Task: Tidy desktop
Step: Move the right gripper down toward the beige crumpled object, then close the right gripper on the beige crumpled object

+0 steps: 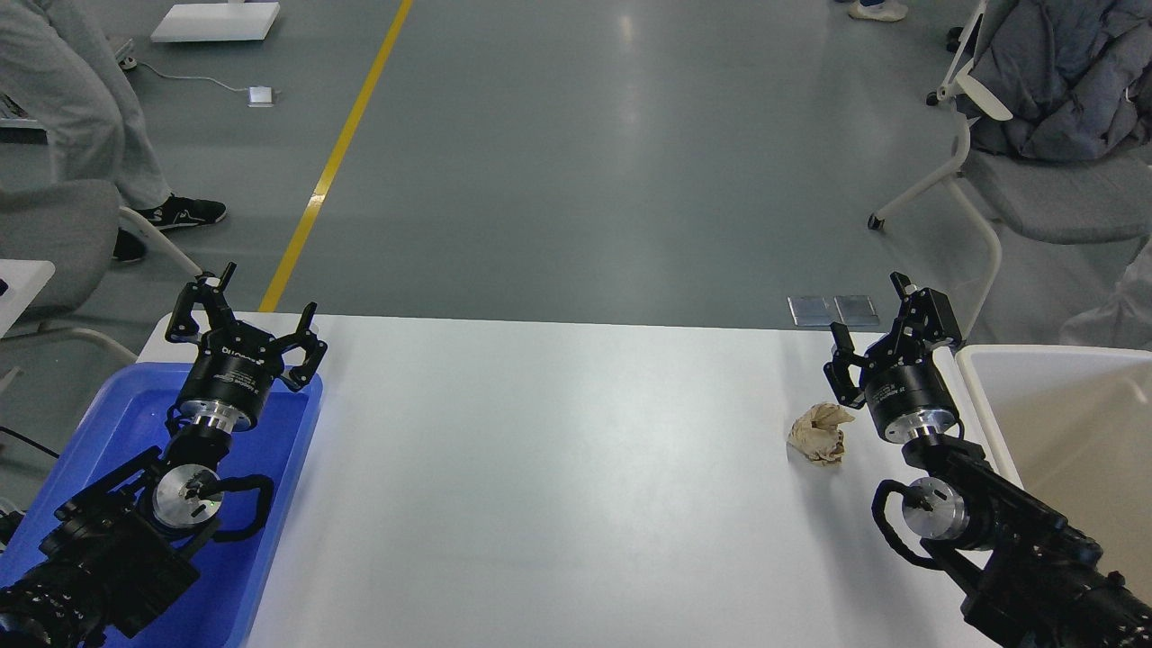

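one head view looks forward and down from above the near edge of the desktop [558, 468], close enough that both arms enter at the bottom corners. beyond its far edge lies grey floor [576, 162].

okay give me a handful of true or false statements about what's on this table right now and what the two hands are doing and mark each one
1. A crumpled paper ball lies on the desktop near the right hand. True.
2. The right hand is shut on the paper ball. False: it is open and holds nothing; the ball lies beside it.
3. The left hand is open above the blue tray. True.
4. The paper ball is inside the cream-white bin. False: it lies on the desktop, left of the bin.
5. The blue tray sits at the right end of the desktop. False: it is at the left end; the bin is at the right.
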Action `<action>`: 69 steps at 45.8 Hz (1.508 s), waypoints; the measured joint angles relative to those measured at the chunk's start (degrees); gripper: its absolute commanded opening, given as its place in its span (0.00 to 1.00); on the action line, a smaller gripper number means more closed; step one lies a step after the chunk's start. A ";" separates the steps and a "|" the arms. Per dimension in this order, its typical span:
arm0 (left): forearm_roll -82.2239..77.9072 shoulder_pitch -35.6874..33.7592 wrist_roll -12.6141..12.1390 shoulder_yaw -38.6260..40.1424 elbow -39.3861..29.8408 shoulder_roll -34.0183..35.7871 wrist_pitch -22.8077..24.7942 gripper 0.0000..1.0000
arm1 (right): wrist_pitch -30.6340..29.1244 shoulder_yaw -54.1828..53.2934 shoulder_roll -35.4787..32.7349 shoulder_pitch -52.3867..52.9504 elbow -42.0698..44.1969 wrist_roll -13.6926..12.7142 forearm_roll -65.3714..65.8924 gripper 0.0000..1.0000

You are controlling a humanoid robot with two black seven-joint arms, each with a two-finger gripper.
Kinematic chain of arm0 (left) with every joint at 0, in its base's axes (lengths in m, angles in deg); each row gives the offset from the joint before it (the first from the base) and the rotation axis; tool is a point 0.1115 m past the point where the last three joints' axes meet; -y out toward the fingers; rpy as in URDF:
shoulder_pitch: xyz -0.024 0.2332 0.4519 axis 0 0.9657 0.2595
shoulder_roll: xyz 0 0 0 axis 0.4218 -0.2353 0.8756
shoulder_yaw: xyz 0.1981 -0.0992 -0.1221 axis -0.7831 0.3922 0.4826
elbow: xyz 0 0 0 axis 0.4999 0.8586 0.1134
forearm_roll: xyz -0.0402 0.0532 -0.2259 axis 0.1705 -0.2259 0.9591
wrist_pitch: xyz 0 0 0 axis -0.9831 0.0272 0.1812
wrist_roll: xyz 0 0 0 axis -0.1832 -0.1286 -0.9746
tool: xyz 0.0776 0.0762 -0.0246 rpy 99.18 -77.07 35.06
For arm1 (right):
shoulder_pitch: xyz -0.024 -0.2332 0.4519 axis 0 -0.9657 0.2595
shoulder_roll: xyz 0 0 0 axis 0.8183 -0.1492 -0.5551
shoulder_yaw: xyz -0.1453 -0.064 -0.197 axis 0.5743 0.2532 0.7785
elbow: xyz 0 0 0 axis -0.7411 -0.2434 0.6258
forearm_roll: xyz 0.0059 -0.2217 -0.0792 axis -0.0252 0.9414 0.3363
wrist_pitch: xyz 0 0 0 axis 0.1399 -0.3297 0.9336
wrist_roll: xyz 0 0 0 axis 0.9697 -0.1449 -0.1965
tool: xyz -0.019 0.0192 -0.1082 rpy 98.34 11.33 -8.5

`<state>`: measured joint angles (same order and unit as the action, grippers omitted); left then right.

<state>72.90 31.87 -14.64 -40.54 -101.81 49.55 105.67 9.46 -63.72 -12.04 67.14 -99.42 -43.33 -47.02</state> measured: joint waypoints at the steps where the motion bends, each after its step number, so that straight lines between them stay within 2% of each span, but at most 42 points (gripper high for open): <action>1: 0.00 0.00 0.00 0.00 0.00 0.01 0.00 1.00 | 0.01 0.03 0.01 -0.03 0.01 0.00 -0.02 0.99; 20: 0.01 -0.02 0.00 0.03 0.00 -0.02 0.00 1.00 | -0.36 0.46 0.07 -0.52 0.31 0.05 -0.09 0.99; 25: 0.01 -0.04 0.00 0.04 0.00 -0.03 0.00 1.00 | -0.47 2.48 -0.07 -0.36 -0.26 -0.67 0.13 0.99; 32: 0.01 -0.04 0.00 0.05 0.03 -0.03 0.00 1.00 | 0.70 4.71 -0.52 0.40 -2.78 -3.41 0.15 0.99; 42: 0.01 -0.04 0.00 0.06 0.01 -0.03 -0.07 1.00 | 4.73 7.01 -2.47 2.44 -11.63 -8.21 0.25 0.99; 44: 0.01 -0.05 0.00 0.06 0.01 -0.03 -0.08 1.00 | 5.24 7.58 -2.58 2.85 -12.07 -8.48 0.40 0.99; 56: -0.01 -0.05 0.00 0.08 0.02 -0.03 -0.08 1.00 | 14.29 21.89 -4.25 10.03 -14.80 -11.69 11.92 0.99; 63: -0.01 -0.05 0.00 0.08 0.01 -0.03 -0.07 1.00 | 18.48 31.19 -5.07 14.48 -14.98 -16.03 16.67 0.99; 69: 0.00 -0.05 0.00 0.08 0.00 -0.03 -0.03 1.00 | 20.33 36.87 -6.28 17.55 -14.79 -21.14 19.14 0.99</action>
<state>72.90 31.82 -14.65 -40.46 -101.81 49.51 105.64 29.79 -26.85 -18.32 84.70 -114.20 -64.47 -27.88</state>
